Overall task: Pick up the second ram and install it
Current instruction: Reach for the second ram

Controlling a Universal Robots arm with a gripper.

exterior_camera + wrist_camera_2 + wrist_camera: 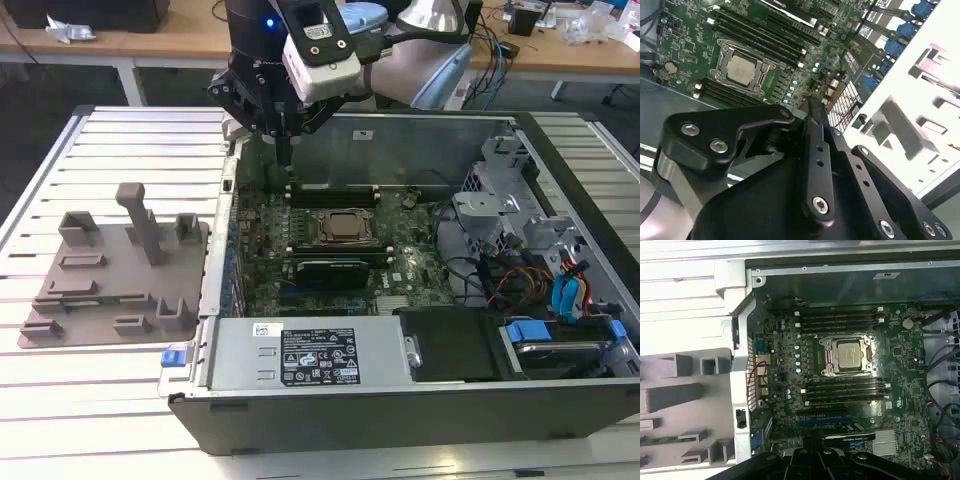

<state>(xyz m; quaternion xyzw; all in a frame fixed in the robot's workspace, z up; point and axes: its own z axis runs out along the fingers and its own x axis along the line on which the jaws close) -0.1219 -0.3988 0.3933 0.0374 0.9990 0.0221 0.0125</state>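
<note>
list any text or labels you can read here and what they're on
Nothing reads clearly.
Black label on the power supply: print too small.
White sticker beside it: too small.
Small tag on the case wall, first wrist view: blurred.
Processor lid markings: blurred.

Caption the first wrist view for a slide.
Motherboard and processor inside the open case; green ram stick in the grey tray alongside.

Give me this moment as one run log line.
gripper above motherboard in open case | second ram apparently lying in grey tray | not installed
</note>
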